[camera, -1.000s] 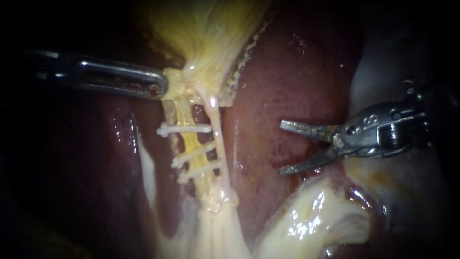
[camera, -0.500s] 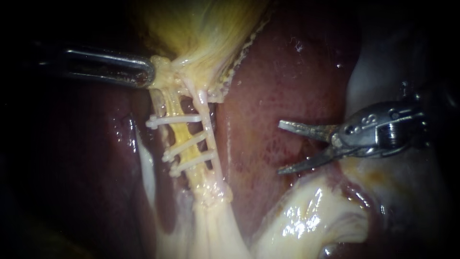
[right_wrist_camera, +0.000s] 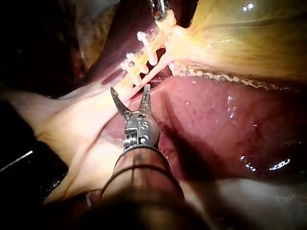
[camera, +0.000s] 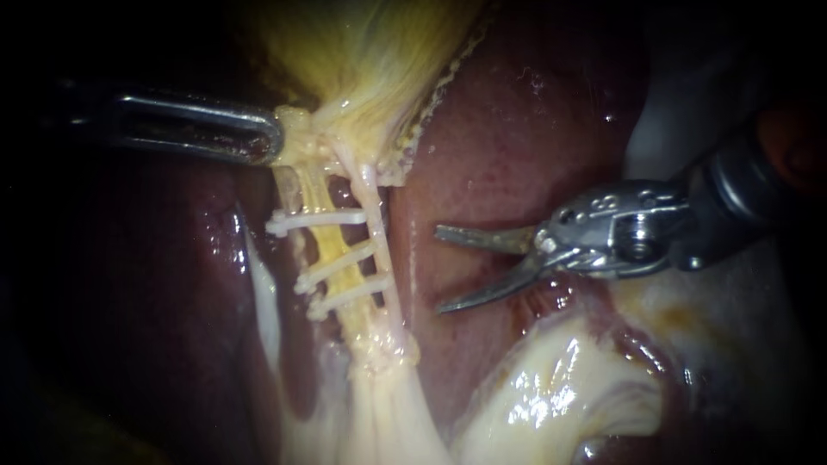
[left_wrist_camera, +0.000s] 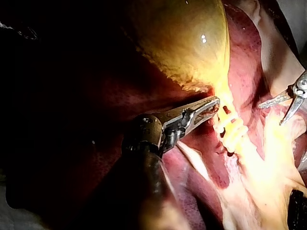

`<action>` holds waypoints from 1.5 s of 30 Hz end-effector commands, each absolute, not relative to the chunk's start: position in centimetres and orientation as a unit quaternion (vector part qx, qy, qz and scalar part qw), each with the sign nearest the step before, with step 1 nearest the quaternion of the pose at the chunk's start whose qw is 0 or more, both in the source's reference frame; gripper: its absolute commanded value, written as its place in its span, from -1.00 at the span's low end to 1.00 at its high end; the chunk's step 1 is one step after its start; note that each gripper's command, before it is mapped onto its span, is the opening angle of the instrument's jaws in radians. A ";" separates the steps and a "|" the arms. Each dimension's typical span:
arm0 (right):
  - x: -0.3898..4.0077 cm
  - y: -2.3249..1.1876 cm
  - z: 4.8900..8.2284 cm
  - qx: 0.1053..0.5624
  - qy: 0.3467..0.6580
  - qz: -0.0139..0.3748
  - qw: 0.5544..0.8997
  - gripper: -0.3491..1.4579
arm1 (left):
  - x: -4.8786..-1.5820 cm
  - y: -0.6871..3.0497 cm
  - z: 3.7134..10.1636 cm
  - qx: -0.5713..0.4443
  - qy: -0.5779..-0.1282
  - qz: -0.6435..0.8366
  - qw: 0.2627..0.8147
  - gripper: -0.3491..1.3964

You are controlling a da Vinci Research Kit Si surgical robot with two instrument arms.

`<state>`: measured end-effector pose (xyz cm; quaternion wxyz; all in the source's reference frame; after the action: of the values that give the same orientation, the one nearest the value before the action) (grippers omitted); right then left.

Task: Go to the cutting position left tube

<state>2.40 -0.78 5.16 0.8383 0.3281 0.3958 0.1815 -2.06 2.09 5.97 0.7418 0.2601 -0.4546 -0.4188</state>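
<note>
Left instrument [camera: 274, 142] grips gallbladder [camera: 379, 60]; right instrument [camera: 438, 269] gapes near clips [camera: 340, 264].

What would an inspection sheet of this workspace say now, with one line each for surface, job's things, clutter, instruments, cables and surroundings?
Surface: liver, dark red and wet; the yellow gallbladder lies on it.
Job's things: left tube and right tube run down from the gallbladder neck; three white clips lie across the left tube.
Clutter: nothing seen.
Instruments: left instrument, jaws shut on the gallbladder neck; right instrument, jaws open over the liver, beside the clips, touching neither tube.
Cables: nothing seen.
Surroundings: pale fatty tissue under the right instrument; darkness beyond.
</note>
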 end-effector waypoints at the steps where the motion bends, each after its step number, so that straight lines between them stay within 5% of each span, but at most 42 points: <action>1: 2.42 -0.77 5.18 0.334 0.396 0.183 0.836 0.83 | -2.06 2.09 5.97 0.260 -0.454 -0.419 0.742 -1.00; 36: 2.99 -0.79 5.91 0.399 0.388 0.187 0.810 0.74 | -2.09 2.06 5.95 0.262 -0.455 -0.418 0.742 -1.00; 45: 3.14 -0.71 6.00 0.437 0.410 0.202 0.775 0.74 | -2.10 2.05 5.96 0.262 -0.455 -0.418 0.742 -1.00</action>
<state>3.16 -0.70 6.00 0.7683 0.4443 0.4141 0.2023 -2.10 2.05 5.96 0.7419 0.2617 -0.4546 -0.4177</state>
